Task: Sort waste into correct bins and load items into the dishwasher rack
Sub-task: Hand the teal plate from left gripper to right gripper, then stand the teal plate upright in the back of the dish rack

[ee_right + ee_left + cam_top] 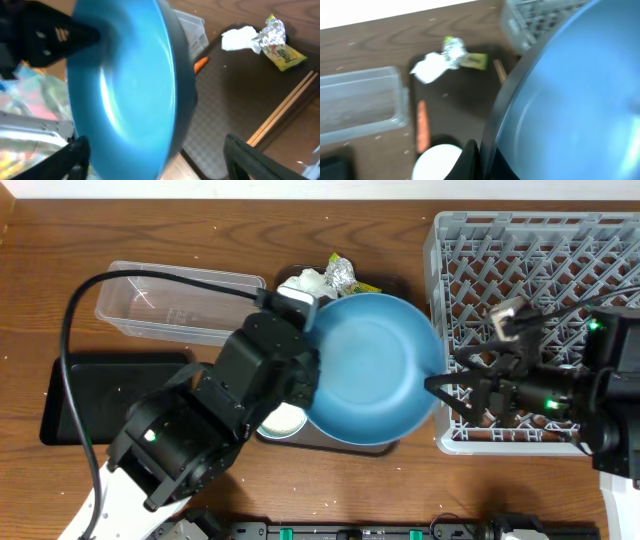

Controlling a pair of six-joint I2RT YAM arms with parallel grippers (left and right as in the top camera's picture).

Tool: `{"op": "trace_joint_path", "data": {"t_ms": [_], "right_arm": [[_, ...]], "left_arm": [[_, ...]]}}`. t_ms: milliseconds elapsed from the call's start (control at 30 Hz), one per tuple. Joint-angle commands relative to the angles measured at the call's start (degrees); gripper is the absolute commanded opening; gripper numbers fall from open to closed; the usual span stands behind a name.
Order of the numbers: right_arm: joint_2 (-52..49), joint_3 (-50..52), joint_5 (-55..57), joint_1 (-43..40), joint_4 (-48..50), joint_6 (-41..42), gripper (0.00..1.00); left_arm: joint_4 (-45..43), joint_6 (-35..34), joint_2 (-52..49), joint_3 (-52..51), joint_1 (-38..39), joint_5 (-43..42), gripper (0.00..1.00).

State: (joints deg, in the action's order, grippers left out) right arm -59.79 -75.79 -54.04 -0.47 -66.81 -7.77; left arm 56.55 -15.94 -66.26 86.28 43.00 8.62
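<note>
blue plate (375, 370) | left claw (310, 325) clamped on rim | right claw (445, 392) wide open

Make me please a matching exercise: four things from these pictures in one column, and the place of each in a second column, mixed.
Things:
1. blue plate
2. clear plastic tub
3. crumpled white tissue
4. dishwasher rack

Places:
A. right side of the table
B. on the brown serving tray, beside the wrapper
C. held in the air by the left gripper
D. left side of the table, behind the black tray

Pairs: 1-C, 2-D, 3-B, 4-A.
</note>
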Motion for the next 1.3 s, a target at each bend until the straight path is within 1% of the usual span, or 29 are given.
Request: {"op": "trace_joint_path", "data": {"t_ms": [0,33,100,200,233,267,300,333,367,400,433,467,500,567,633,767,867,967,1100,1167,1267], "right_arm": [[-0.9,-0.3,9.9,3.8,0.3,-0.7,0.69],[-1.1,-0.3,12.0,4.2,0.5,0.5,0.65],[-1.6,-0.3,14.4,4.5,0.7,1.1,0.49],[-1.7,-0.3,16.8,4.5,1.6,1.1,0.2],[-1.7,-0.3,17.9,4.5,2.2,1.1,0.08],[-1.6,-0.3,19.5,4.5,3.1,1.1,0.01],[-1.6,-0.3,21.0,4.5,3.8,1.1,0.01],[-1.5,-0.3,23.0,4.5,4.5,1.5,0.01],[-1.4,-0.3,25.9,4.5,5.1,2.7,0.01],[-1.3,-0.3,29.4,4.5,5.6,4.4,0.01],[-1.3,-0.3,34.2,4.5,6.1,6.4,0.01],[-1.2,-0.3,39.0,4.5,6.5,8.2,0.01],[-1.2,-0.3,44.5,4.5,6.8,9.9,0.01],[-1.2,-0.3,56.6,4.5,7.1,13.9,0.01],[-1.2,-0.3,70.4,4.5,7.2,19.2,0.01],[-1.3,-0.3,92.6,4.5,9.0,27.6,0.01],[-1.6,-0.3,103.7,4.3,13.9,28.7,0.01],[-2.5,-0.3,111.3,3.1,19.2,28.7,0.01],[-5.5,-0.3,120.3,-0.2,25.8,26.9,0.01],[-7.7,-0.3,122.6,-2.4,28.9,24.8,0.01],[-11.0,-0.3,122.6,-5.0,31.6,22.2,0.01]], "left_arm": [[-3.0,0.7,0.2,0.6,2.2,-7.0,0.06],[-3.6,0.7,0.2,0.6,2.6,-8.1,0.06],[-4.7,0.7,0.2,0.6,3.2,-9.6,0.06],[-5.7,0.7,0.1,0.6,3.9,-9.7,0.06],[-5.9,0.7,0.1,0.6,4.0,-9.7,0.06],[-6.1,0.7,0.1,0.6,4.1,-9.7,0.06],[-6.4,0.7,0.1,0.6,4.1,-9.7,0.06],[-6.5,0.7,0.1,0.6,4.1,-9.7,0.13],[-6.6,0.7,0.1,0.6,4.1,-9.7,0.28],[-6.6,0.7,0.1,0.6,4.1,-9.7,0.47],[-6.5,0.7,0.1,0.6,4.1,-9.7,0.62],[-6.5,0.7,0.1,0.6,4.1,-9.7,0.79],[-6.5,0.7,0.1,0.6,4.1,-9.7,0.89],[-6.5,0.7,0.2,0.6,4.1,-9.7,0.98],[-6.5,0.7,0.2,0.6,4.1,-9.7,0.98],[-6.5,0.7,0.2,0.6,4.1,-9.7,0.98],[-6.5,0.7,0.2,0.6,4.1,-9.7,0.98],[-6.1,0.7,0.2,0.6,4.1,-9.8,0.98],[-6.1,0.7,0.1,0.6,4.1,-12.9,0.98],[-6.0,0.7,0.2,0.6,4.1,-12.9,0.98],[-6.0,0.8,0.2,0.6,4.1,-12.9,0.98]]}}
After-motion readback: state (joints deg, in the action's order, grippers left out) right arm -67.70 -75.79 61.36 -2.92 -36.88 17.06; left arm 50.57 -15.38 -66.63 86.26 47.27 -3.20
